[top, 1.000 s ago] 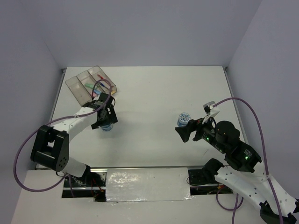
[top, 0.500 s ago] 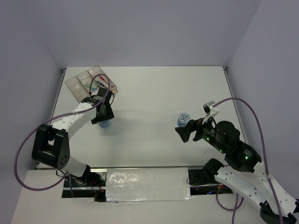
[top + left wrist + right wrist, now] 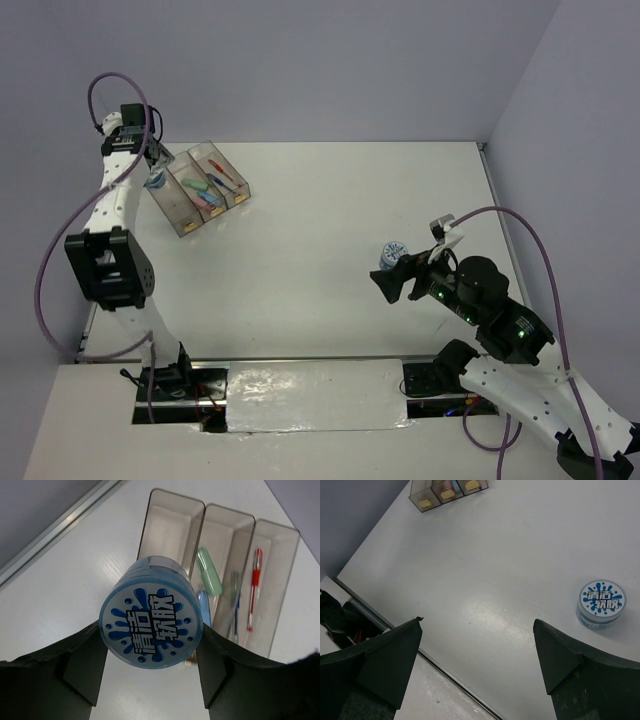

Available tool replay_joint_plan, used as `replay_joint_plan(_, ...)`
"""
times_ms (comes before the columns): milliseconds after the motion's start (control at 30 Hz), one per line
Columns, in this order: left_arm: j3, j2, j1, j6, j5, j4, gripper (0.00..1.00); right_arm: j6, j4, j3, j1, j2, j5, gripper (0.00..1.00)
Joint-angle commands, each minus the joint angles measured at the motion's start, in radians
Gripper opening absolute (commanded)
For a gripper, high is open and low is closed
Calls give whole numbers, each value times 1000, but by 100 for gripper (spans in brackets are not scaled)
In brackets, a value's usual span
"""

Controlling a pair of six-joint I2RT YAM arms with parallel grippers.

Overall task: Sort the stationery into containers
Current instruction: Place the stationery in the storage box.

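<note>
Jaws first: my left gripper (image 3: 150, 655) is closed across the flanks of a tub of cleaning gel, the two dark fingers pressing on opposite sides of its rim, while my right gripper (image 3: 477, 625) hangs spread wide over bare table (image 3: 330, 210) with nothing between its fingers. I hold the tub by its round sides so that its flat printed face points at my wrist camera. The tub sits high over the far left corner, in front of the containers (image 3: 172, 525), three narrow clear bins joined in a row. The left compartment looks empty, and I judge it is kept for the tubs. A rounded green bar (image 3: 210, 572) and a blue bar (image 3: 202, 605) lie lengthways in the middle one, and a red pen (image 3: 254, 587) runs along the right one. A thin blue pen (image 3: 235, 605) lies close to the dividing wall; which side, I cannot say. The tub is a squat drum, glossy, with blue splashes on white and a translucent blue wall. The bins are smoky, hard-edged plastic. The second tub of cleaning gel lies flat on the smooth white table just beside my right fingers, well apart from the bins.
</note>
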Motion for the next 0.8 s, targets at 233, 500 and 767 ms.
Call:
replay_joint_plan(233, 288, 334, 93, 71, 93, 146, 0, -13, 72, 21, -2, 47, -39, 100)
replay_joint_plan(500, 280, 376, 132, 87, 122, 204, 9, -18, 98, -2, -2, 53, -93, 100)
replay_joint_plan(767, 266, 430, 145, 85, 149, 212, 39, -19, 113, 4, -2, 85, -101, 100)
